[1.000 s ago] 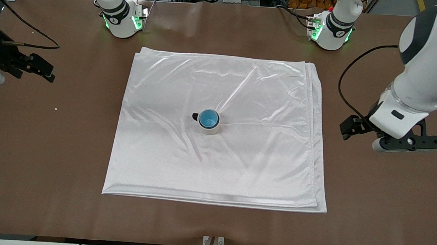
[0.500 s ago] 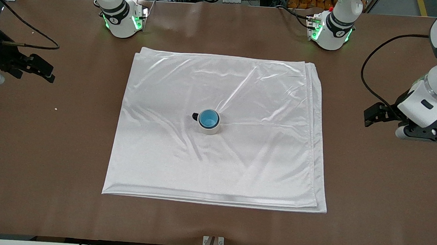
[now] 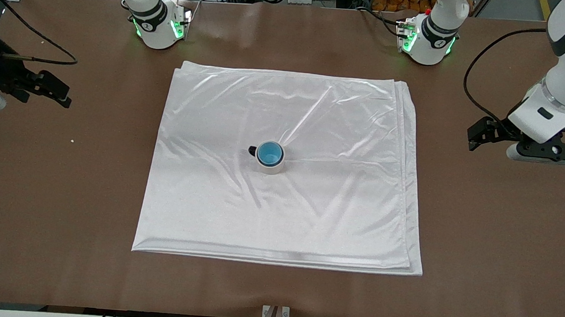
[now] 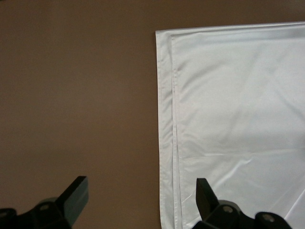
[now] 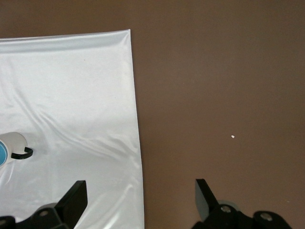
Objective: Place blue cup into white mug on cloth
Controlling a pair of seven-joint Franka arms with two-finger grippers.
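Observation:
The blue cup (image 3: 269, 153) sits upright inside the white mug (image 3: 274, 168), whose dark handle points toward the right arm's end. Both stand near the middle of the shiny white cloth (image 3: 325, 116). My left gripper (image 3: 477, 136) is open and empty, over bare table just off the cloth's edge at the left arm's end. The left wrist view shows it (image 4: 140, 200) over that cloth edge (image 4: 167, 119). My right gripper (image 3: 60, 94) is open and empty, waiting over bare table at the right arm's end. The right wrist view shows it (image 5: 140, 198), the cloth (image 5: 71, 86) and the mug (image 5: 13, 141).
The arm bases (image 3: 160, 25) (image 3: 427, 39) stand along the table edge farthest from the front camera. A small white crumb (image 3: 72, 140) lies on the brown table near the right gripper and also shows in the right wrist view (image 5: 232, 137). A black cable (image 3: 471, 87) hangs by the left arm.
My left arm has drawn away from the cloth toward the left arm's end and toward the bases. The right arm, mug and cup have not moved.

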